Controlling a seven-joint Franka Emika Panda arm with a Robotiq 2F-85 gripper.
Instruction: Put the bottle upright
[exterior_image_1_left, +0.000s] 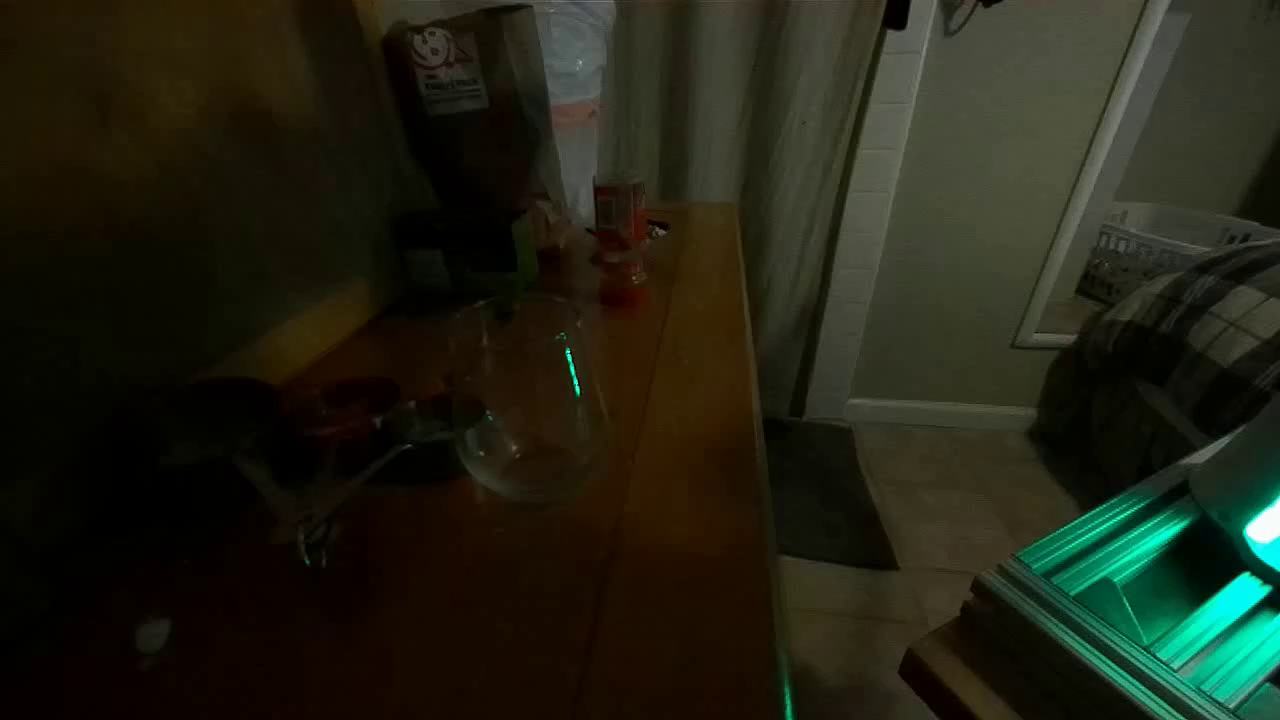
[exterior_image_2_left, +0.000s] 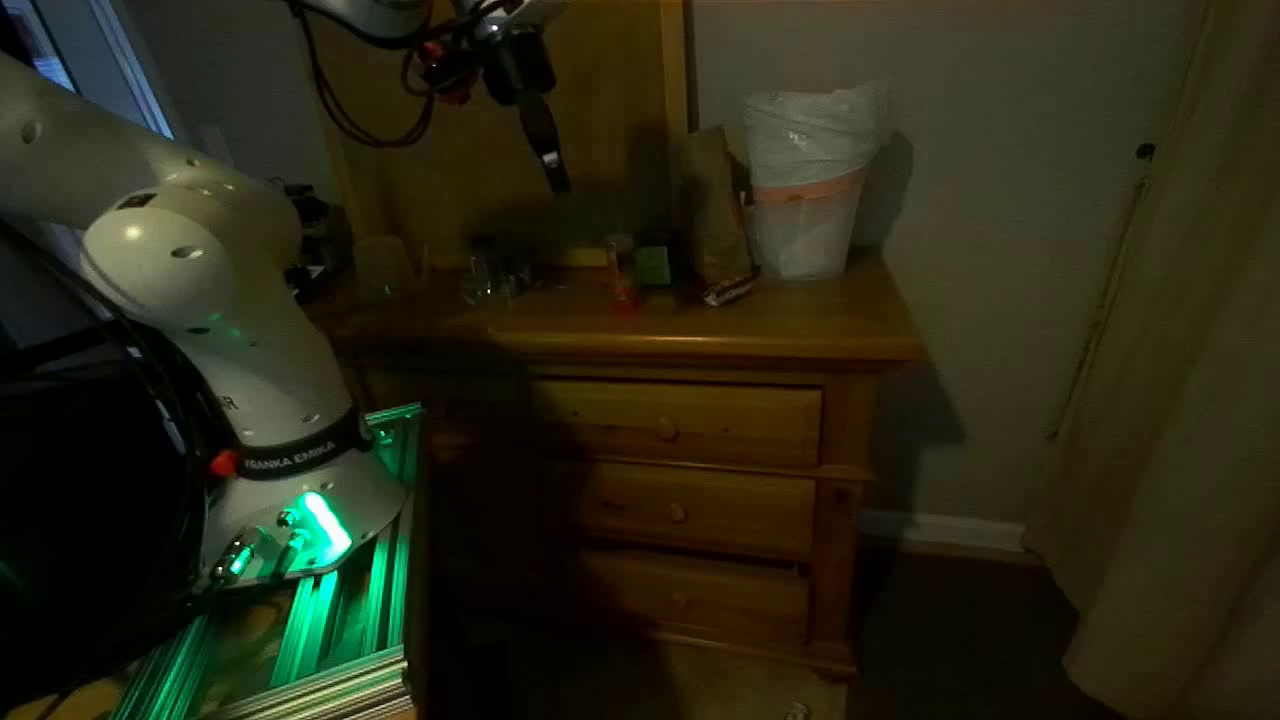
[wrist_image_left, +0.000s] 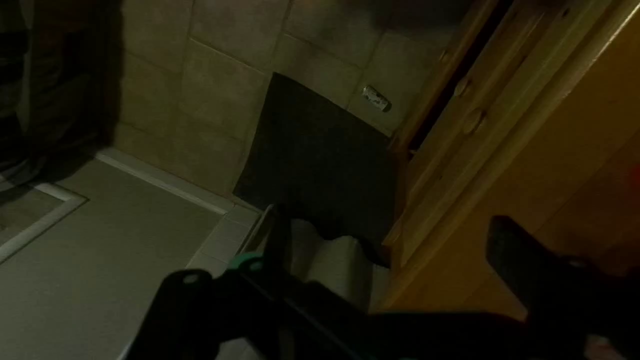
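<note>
Holds jaws wide apart, grasping nothing, with gripper (wrist_image_left: 389, 222) well away from reddish bottle (exterior_image_1_left: 624, 287) on dresser (exterior_image_2_left: 825, 315). Probably at approach step; next, must descend and line up.

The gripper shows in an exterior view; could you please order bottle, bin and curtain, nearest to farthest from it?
1. Bottle, on the dresser, lower right of the gripper.
2. Bin, at the dresser's right end.
3. Curtain, at the picture's far right.
</note>
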